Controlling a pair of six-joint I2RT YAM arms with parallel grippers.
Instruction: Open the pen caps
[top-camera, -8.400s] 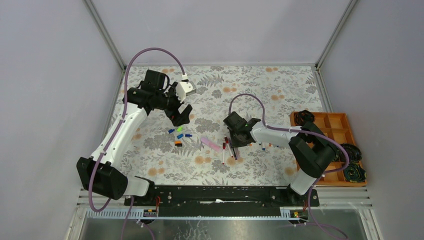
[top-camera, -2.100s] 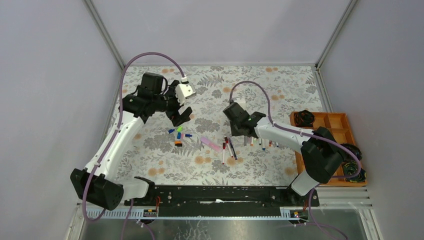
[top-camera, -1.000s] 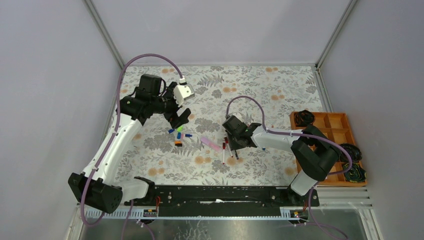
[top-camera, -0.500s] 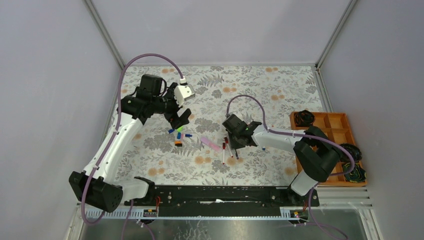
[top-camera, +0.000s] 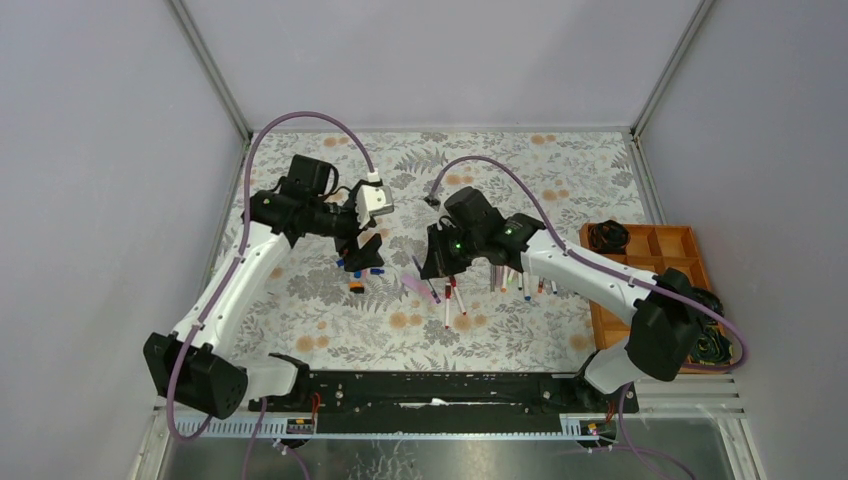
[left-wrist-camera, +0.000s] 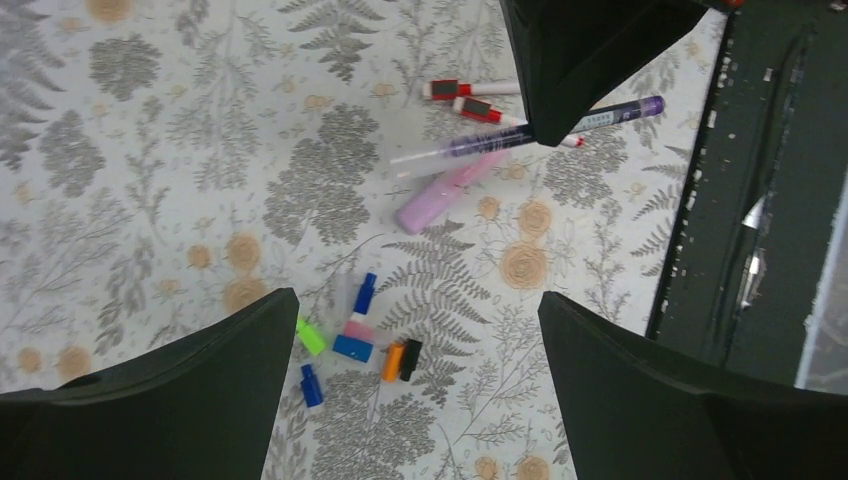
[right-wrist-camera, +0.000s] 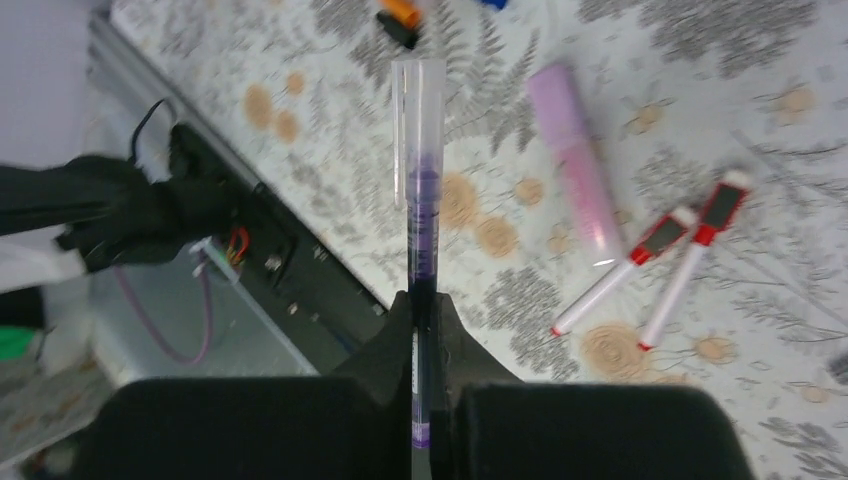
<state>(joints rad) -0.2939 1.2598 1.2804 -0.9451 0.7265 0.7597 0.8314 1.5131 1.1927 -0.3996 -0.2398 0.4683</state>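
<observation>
My right gripper (top-camera: 432, 262) is shut on a purple pen (right-wrist-camera: 418, 230) with a clear cap (right-wrist-camera: 417, 110) and holds it above the table, cap end pointing toward the left arm. The pen also shows in the left wrist view (left-wrist-camera: 540, 132). My left gripper (top-camera: 366, 254) is open and empty (left-wrist-camera: 415, 300), hovering above a cluster of loose pen caps: green (left-wrist-camera: 311, 336), blue (left-wrist-camera: 352, 348), orange (left-wrist-camera: 392, 361) and black (left-wrist-camera: 410, 359). More pens (top-camera: 520, 283) lie in a row below the right arm.
A pink highlighter (top-camera: 420, 288) and two red-capped pens (right-wrist-camera: 640, 270) lie on the floral cloth between the arms. An orange compartment tray (top-camera: 660, 260) sits at the right edge. The black base rail (top-camera: 440, 385) runs along the near edge.
My right gripper has risen off the table with the purple pen and swung left toward the left gripper. My left gripper has shifted toward the near edge over the loose caps.
</observation>
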